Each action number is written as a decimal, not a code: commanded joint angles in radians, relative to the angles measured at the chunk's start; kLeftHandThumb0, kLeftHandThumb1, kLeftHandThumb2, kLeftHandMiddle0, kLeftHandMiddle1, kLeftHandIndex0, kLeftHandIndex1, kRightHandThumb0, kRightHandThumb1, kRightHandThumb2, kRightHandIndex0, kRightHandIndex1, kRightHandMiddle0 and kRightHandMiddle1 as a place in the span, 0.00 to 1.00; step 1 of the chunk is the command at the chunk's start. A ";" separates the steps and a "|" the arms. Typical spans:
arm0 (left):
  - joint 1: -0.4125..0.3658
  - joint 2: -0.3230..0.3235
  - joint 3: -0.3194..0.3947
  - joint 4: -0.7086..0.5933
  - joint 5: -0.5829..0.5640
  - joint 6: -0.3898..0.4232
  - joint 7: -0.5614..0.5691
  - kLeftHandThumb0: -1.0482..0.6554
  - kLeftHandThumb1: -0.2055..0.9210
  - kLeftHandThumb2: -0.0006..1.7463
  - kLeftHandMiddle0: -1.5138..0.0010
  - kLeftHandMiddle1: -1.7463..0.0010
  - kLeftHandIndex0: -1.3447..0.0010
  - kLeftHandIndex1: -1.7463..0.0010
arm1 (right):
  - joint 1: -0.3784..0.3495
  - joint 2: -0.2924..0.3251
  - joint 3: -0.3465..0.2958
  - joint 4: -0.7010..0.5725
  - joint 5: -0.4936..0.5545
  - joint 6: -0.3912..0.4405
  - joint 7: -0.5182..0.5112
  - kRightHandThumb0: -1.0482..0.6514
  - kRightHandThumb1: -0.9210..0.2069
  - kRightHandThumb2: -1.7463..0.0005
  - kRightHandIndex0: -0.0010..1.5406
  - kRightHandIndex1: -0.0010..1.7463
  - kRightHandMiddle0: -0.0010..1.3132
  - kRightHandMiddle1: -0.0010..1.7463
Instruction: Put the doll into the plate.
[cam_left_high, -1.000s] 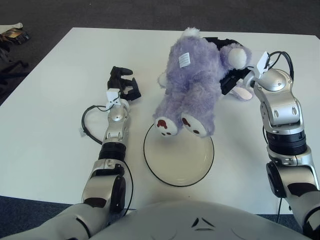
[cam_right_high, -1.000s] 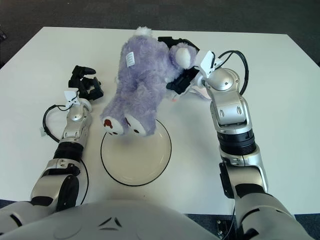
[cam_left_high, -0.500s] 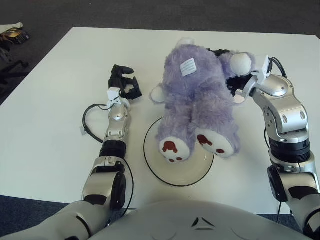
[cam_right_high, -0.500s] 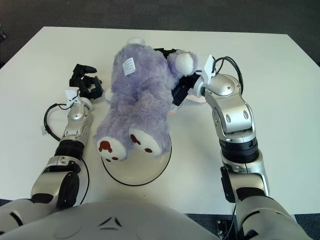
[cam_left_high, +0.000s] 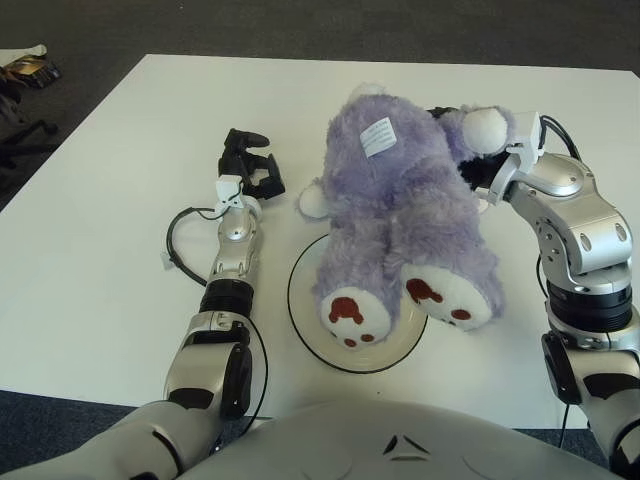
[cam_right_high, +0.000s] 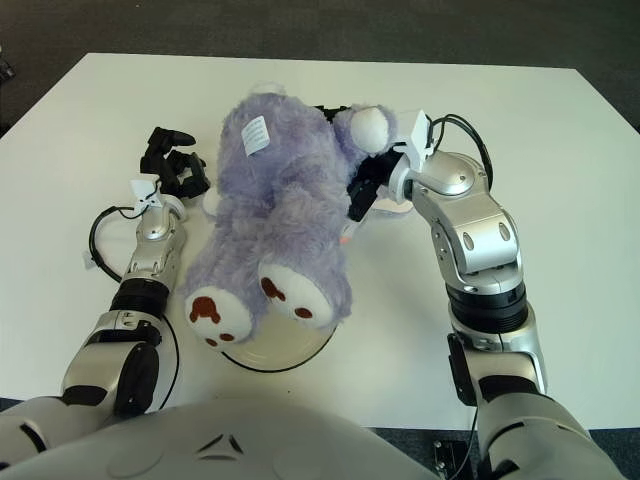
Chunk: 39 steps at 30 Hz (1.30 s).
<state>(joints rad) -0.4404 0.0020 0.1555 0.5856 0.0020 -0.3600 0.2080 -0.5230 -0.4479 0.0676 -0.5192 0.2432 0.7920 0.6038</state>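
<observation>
A big purple plush doll (cam_left_high: 400, 210) with white, red-padded feet hangs head-away from me, its legs over a white plate with a black rim (cam_left_high: 303, 322). Its feet cover most of the plate. My right hand (cam_left_high: 478, 165) is shut on the doll's upper body near a white paw and holds it at the right. My left hand (cam_left_high: 247, 165) rests on the table left of the doll, apart from it, with curled fingers holding nothing.
The white table (cam_left_high: 100, 200) extends far to the left and back. A black cable (cam_left_high: 180, 250) loops beside my left forearm. Dark floor lies beyond the table edges, with some clutter (cam_left_high: 25, 70) at the far left.
My right hand has moved the doll toward me. Its feet have come from the plate's far rim to over the plate. The left hand has not moved.
</observation>
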 joint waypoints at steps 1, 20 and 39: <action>0.015 0.003 -0.006 0.013 0.005 -0.012 -0.001 0.61 0.39 0.81 0.63 0.00 0.59 0.00 | -0.005 -0.023 0.008 -0.022 0.023 0.028 0.009 0.95 0.74 0.09 0.52 1.00 0.79 1.00; 0.082 0.150 -0.154 -0.175 0.285 -0.284 -0.002 0.61 0.48 0.73 0.61 0.00 0.66 0.07 | -0.024 -0.045 0.030 0.013 0.019 0.052 -0.008 0.95 0.74 0.09 0.52 1.00 0.78 1.00; 0.100 0.233 -0.186 -0.213 0.301 -0.514 -0.050 0.37 0.28 0.64 1.00 0.40 0.97 0.25 | -0.087 -0.037 0.049 0.160 0.038 0.090 0.000 0.94 0.72 0.10 0.51 1.00 0.75 1.00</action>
<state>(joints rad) -0.3480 0.2164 -0.0290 0.4024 0.3086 -0.8532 0.1757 -0.5899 -0.4861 0.1225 -0.3929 0.2676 0.8749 0.5990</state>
